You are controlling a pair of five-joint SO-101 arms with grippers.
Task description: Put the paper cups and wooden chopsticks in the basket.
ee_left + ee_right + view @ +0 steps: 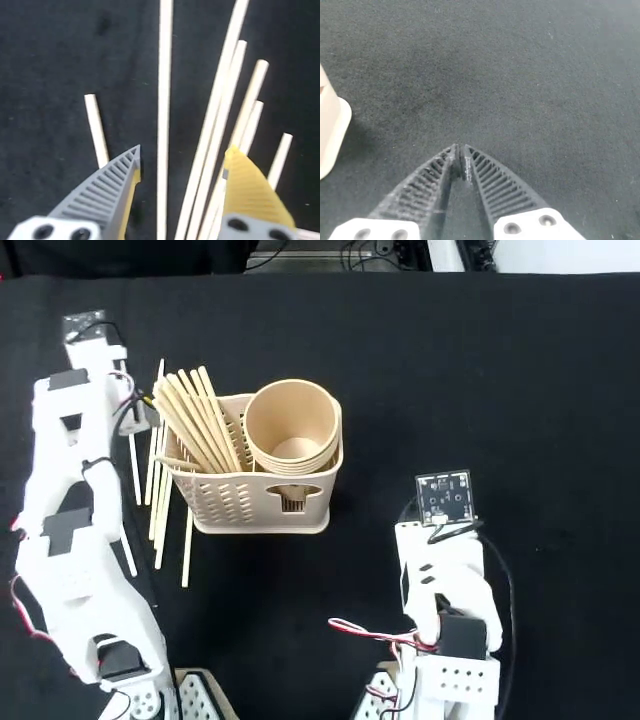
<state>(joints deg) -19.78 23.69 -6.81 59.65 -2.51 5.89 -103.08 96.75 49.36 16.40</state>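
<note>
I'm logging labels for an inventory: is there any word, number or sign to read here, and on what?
None can be read.
The basket, the paper cups and the chopsticks carry no print.
The small black board on the right arm's wrist has pale specks, too small to read.

A counter [520,370] draped in black cloth carries everything. Under the right hand [460,150] the cloth looks fine and felt-like, evenly lit. Past the counter's far edge, well beyond that hand, lie dark cables [365,254] and a pale surface [570,254].
</note>
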